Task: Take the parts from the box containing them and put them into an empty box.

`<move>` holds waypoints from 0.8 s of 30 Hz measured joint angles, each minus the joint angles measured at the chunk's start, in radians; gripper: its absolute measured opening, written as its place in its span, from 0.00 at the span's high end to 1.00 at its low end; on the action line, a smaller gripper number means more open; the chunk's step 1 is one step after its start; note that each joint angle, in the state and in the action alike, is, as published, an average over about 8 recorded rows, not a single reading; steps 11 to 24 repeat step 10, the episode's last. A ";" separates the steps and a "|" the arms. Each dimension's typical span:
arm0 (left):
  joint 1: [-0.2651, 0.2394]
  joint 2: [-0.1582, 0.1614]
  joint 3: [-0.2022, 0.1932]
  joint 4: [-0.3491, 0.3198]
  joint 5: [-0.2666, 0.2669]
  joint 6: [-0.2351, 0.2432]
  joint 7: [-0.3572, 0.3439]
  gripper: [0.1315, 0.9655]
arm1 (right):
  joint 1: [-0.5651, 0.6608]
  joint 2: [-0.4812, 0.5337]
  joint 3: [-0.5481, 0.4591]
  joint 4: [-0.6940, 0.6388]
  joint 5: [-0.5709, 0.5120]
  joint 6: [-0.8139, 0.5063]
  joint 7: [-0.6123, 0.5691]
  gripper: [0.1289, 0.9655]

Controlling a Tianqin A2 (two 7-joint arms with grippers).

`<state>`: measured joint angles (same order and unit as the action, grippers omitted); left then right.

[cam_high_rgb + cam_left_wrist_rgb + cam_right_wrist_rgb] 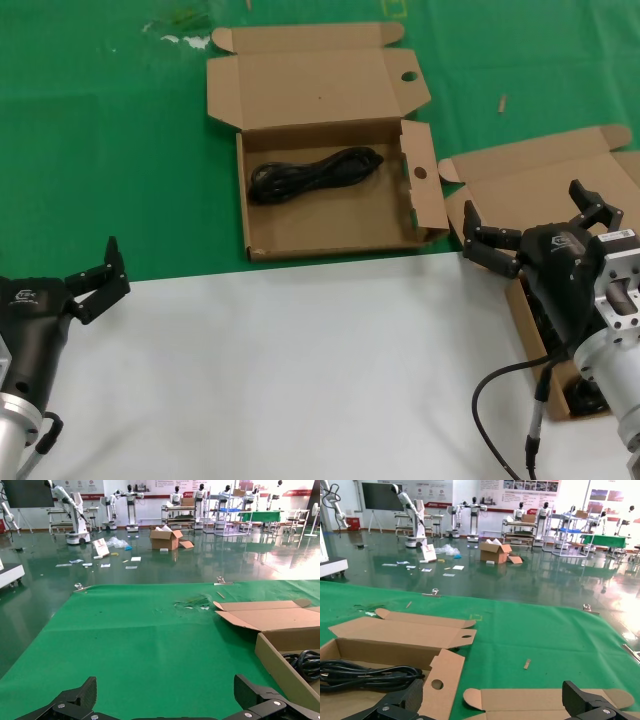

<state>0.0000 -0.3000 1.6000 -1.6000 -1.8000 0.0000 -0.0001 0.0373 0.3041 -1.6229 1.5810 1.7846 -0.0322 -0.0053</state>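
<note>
A cardboard box with a round-holed lid (300, 95) lies open on the green mat and holds one black coiled cable (315, 172). The plain-lid box (540, 175) lies open at the right; my right gripper (525, 205) hovers open and empty over it and hides most of its inside. A bit of black cable (590, 402) shows under the arm. My left gripper (100, 278) is open and empty at the left, over the white surface's edge. The right wrist view shows the right gripper (492, 692), the holed box (395, 650), its cable (365, 672) and the plain lid (535, 700). The left wrist view shows the left gripper (166, 687) and the cable (305, 662).
A white surface (300, 380) covers the table's near half; the green mat (100, 150) covers the far half. Small scraps (185, 40) lie at the mat's back. The right arm's black lead (490, 400) loops over the white surface.
</note>
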 joint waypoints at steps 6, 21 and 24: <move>0.000 0.000 0.000 0.000 0.000 0.000 0.000 0.00 | 0.000 0.000 0.000 0.000 0.000 0.000 0.000 0.00; 0.000 0.000 0.000 0.000 0.000 0.000 0.000 0.00 | 0.000 0.000 0.000 0.000 0.000 0.000 0.000 0.00; 0.000 0.000 0.000 0.000 0.000 0.000 0.000 0.00 | 0.000 0.000 0.000 0.000 0.000 0.000 0.000 0.00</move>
